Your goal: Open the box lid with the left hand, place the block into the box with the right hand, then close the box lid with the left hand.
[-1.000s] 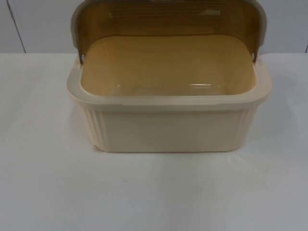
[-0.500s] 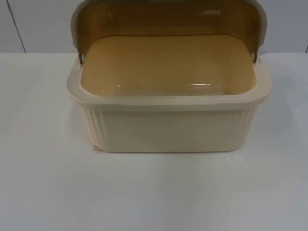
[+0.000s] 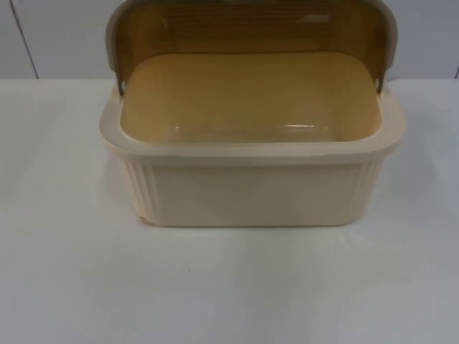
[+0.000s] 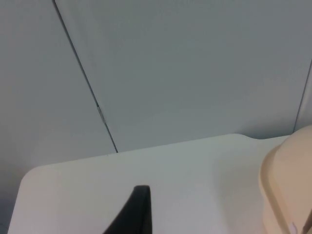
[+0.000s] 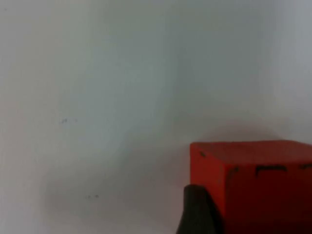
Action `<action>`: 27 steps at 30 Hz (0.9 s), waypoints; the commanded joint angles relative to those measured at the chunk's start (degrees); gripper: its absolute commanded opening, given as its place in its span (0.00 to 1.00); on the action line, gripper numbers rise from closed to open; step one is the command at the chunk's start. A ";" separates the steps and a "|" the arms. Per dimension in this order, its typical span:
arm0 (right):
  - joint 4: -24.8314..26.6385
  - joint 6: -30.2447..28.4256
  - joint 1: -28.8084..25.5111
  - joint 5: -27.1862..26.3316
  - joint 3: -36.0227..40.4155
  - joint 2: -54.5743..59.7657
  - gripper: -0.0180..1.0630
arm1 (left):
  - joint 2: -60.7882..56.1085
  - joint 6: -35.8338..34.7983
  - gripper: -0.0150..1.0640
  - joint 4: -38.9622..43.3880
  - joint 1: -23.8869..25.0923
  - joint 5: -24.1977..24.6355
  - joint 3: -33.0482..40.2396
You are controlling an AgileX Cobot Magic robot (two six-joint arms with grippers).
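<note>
Nothing has moved on the table top in the last second: the cream box sits just where it was, mid-table and close to the grey wall, with its amber see-through lid swung up and back on its hinges. So the first step reads as done, and the box is open and waiting. Its inside looks bare, no block in it yet.

The action is off to the side. In the right wrist view the red block stands on the white surface, and one dark fingertip of the right gripper sits right against its near corner. Whether the fingers are closed on the block or just framing it cannot be told from here; it may be only the start of the grab.

The left gripper waits by the box's rounded rim, over the table's far left part; one finger shows, its spread not readable.

Next up, by the look of it: block lifted and carried into the box.
</note>
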 commanded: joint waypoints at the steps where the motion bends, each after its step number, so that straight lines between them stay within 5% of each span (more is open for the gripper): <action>1: -0.22 -0.44 -0.18 0.26 -0.18 -1.08 0.30 | -0.32 -0.10 0.97 0.24 -0.40 -0.01 0.26; 8: -0.07 3.55 -0.18 -0.27 -1.37 -5.36 0.02 | -0.32 -0.10 0.97 0.24 -0.40 -0.01 0.26; 18: -0.07 12.10 -0.18 3.88 -10.47 -11.10 0.02 | -0.32 -0.10 0.97 0.23 -0.40 -0.11 0.26; 27: 1.37 8.60 4.84 14.31 -25.19 -11.33 0.02 | -0.32 -0.10 0.97 0.23 -0.40 -0.11 0.26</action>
